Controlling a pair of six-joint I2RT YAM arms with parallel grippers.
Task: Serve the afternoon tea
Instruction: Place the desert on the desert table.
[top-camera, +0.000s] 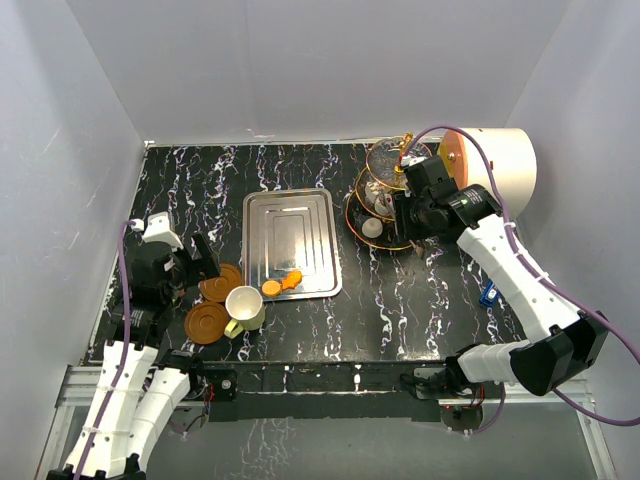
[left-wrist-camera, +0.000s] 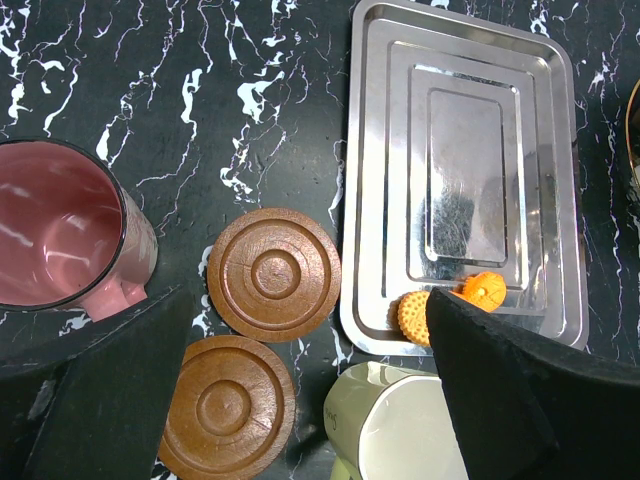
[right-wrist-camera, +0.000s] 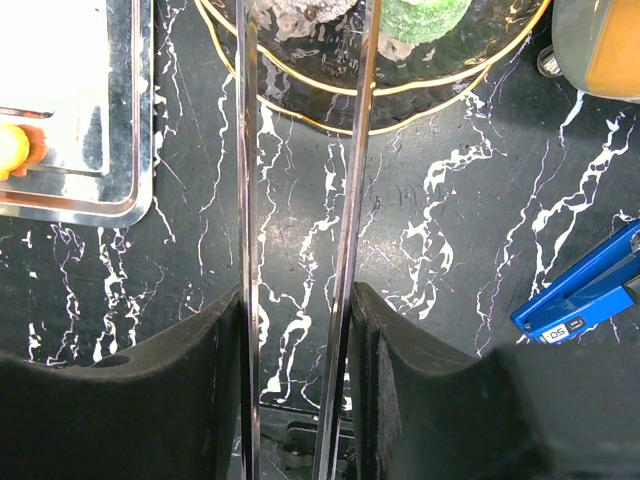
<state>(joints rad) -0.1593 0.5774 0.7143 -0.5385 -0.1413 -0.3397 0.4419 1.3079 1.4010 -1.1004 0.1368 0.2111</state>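
Note:
The gold-framed glass stand (top-camera: 385, 195) is at the back right, with a white cake (top-camera: 372, 228) on its lowest tier. My right gripper (top-camera: 410, 215) is shut on metal tongs (right-wrist-camera: 247, 200), whose two blades reach over the stand's bottom tier (right-wrist-camera: 400, 85) beside a green cake (right-wrist-camera: 420, 18); the tips are out of view. My left gripper (left-wrist-camera: 310, 400) hangs open over two brown saucers (left-wrist-camera: 274, 273) (left-wrist-camera: 226, 407). The cream cup (left-wrist-camera: 400, 430) lies beside them and the maroon cup (left-wrist-camera: 60, 225) stands at their left. A yellow cake (left-wrist-camera: 413, 315) and an orange one (left-wrist-camera: 484, 290) lie on the tray.
The steel tray (top-camera: 290, 240) fills the middle of the black marbled table. A big white cylinder with an orange end (top-camera: 495, 165) lies on its side to the right of the stand. A small blue object (top-camera: 488, 295) lies at the right, near my right arm. White walls close in three sides.

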